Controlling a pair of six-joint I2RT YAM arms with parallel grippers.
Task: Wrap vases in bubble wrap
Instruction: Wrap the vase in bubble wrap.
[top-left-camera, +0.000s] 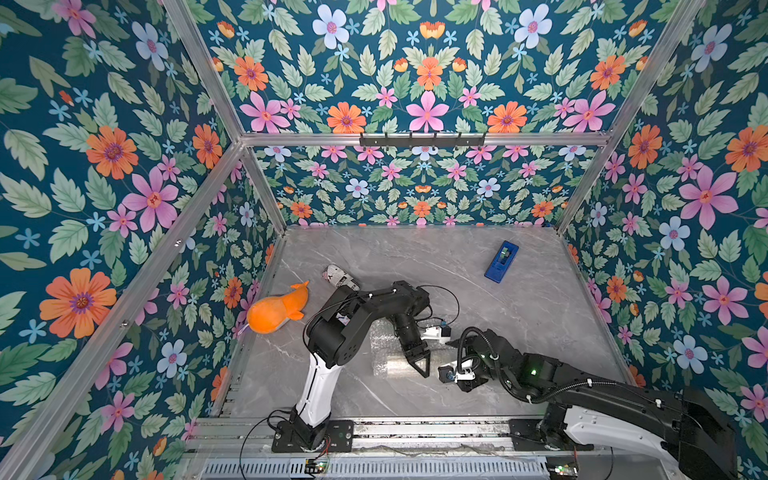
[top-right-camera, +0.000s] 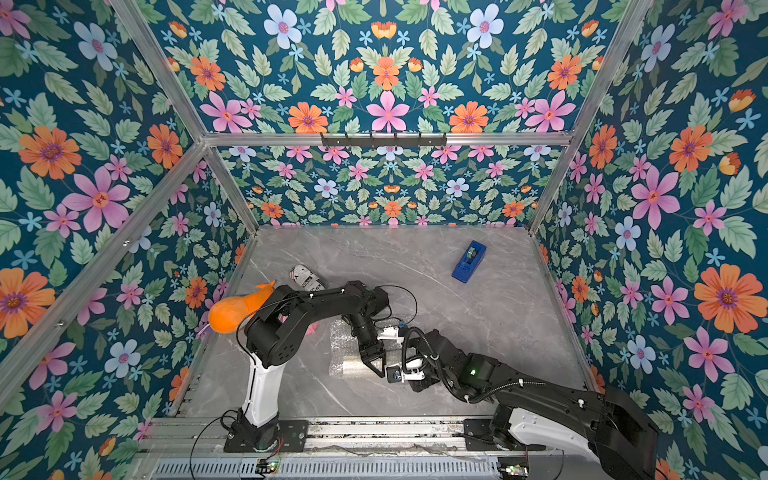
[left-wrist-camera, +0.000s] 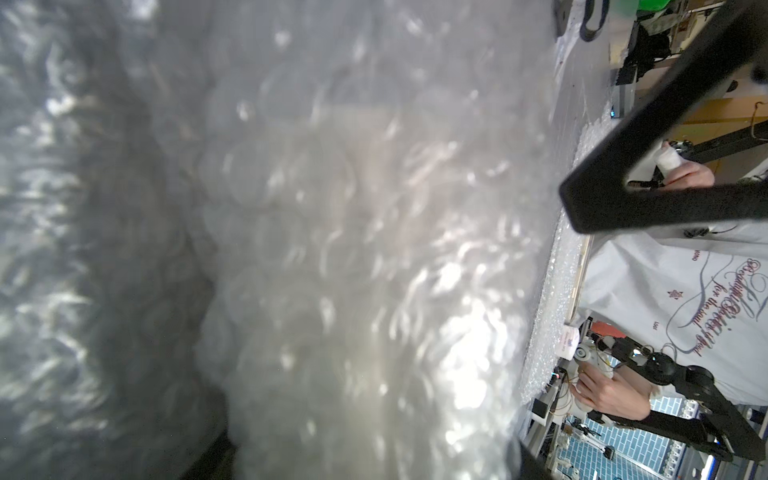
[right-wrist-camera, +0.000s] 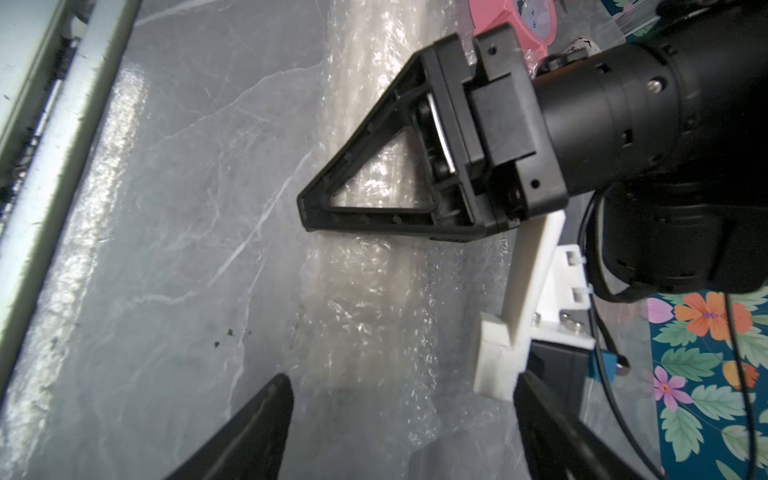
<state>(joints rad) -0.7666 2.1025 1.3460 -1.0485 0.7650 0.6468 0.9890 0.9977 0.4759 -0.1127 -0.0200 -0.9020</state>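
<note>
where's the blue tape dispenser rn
In both top views the tape dispenser lies near the far right corner of the table, alone, well apart from the bubble wrap nearer the front.

This is a robotics lab, set up as a test booth. Bare aluminium struts (top-left-camera: 419, 139) frame panels of flowered wallpaper (top-left-camera: 428, 62) on the left, right and far sides of a grey marble-look table (top-left-camera: 519, 316). A left robot arm (top-left-camera: 320, 386) and a right robot arm (top-left-camera: 602, 399) are bolted to a metal rail (top-left-camera: 415, 432) along the near edge, with loose cables and a small circuit board (top-left-camera: 316, 465) beside it. Past the booth, the left wrist view shows a person in a white T-shirt (left-wrist-camera: 685, 291) holding a black control arm (left-wrist-camera: 685, 382), and a cluttered bench (left-wrist-camera: 665, 62).
</note>
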